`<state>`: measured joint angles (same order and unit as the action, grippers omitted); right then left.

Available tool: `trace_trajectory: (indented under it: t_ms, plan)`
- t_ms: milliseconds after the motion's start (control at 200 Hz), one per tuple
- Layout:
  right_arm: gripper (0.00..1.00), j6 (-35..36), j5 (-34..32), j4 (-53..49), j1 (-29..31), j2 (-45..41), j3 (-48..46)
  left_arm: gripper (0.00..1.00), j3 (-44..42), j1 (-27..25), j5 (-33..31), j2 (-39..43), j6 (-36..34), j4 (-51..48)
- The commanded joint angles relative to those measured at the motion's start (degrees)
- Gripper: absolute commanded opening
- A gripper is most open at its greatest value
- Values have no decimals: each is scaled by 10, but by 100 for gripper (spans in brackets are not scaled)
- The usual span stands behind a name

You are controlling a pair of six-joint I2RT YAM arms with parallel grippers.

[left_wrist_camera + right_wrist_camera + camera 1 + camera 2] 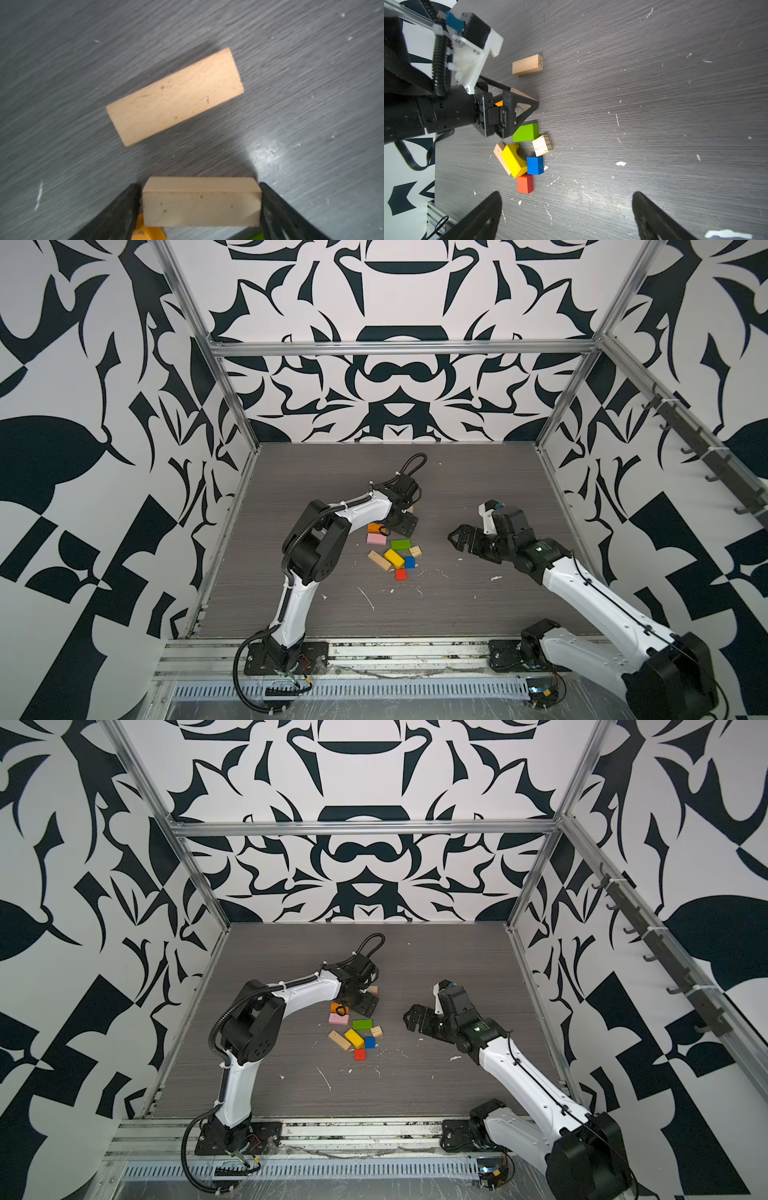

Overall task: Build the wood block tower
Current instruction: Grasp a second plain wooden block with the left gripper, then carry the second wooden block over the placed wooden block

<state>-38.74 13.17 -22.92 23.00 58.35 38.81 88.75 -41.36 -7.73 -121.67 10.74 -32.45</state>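
Note:
My left gripper point(198, 185) is closing on a plain tan bar point(201, 205), end to end, just above the table. A second tan bar point(174, 96) lies flat beyond it, apart point(527, 64). In both top views the left gripper point(400, 523) is behind the loose wood blocks: orange point(375, 528), pink point(376, 538), green point(401, 544), plain cube point(415, 551), yellow point(394, 558), blue point(409, 562), red point(400, 574) and a third tan bar point(379, 560). My right gripper point(456, 537) hangs open and empty to their right point(566, 195). No tower shows.
The dark wood-grain table point(478, 605) carries white paint flecks point(620, 163). Patterned walls and metal frame posts point(555, 414) close in three sides. Both arm bases point(286, 655) sit on the rail at the front edge.

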Motion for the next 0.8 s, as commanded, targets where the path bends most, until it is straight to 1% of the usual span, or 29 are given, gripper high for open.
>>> trace_trajectory:
  t_ms: [0, 70, 80, 105, 250, 380, 495, 585, 695, 795]
  plan:
    - [100, 11, 5, 7, 2, -13, -2, 87, 16, -5, -17, -27, 21, -34]
    - [100, 11, 6, 6, 2, -16, -3, 86, 18, -6, -17, -26, 26, -37]
    - [100, 11, 6, 6, 2, -17, -3, 83, 18, -6, -17, -26, 27, -37]
    - [100, 12, 6, 6, 2, -18, -4, 81, 18, -6, -17, -25, 29, -38]
    - [100, 17, 7, 2, 2, -18, 2, 75, 18, -10, -23, -23, 42, -44]
    - [100, 21, 7, -5, 2, -18, 9, 67, 23, -13, -18, -24, 67, -49]
    - [100, 20, 7, -7, 2, -22, 11, 62, 39, -17, -27, -25, 112, -61]
    - [100, 18, 4, -9, 2, -25, 11, 61, 55, -17, -44, -27, 158, -80]
    - [100, 12, -1, -9, 2, -31, 8, 57, 67, -17, -47, -29, 206, -94]
    - [100, 12, -2, -10, 2, -38, 7, 55, 74, -17, -50, -32, 238, -96]
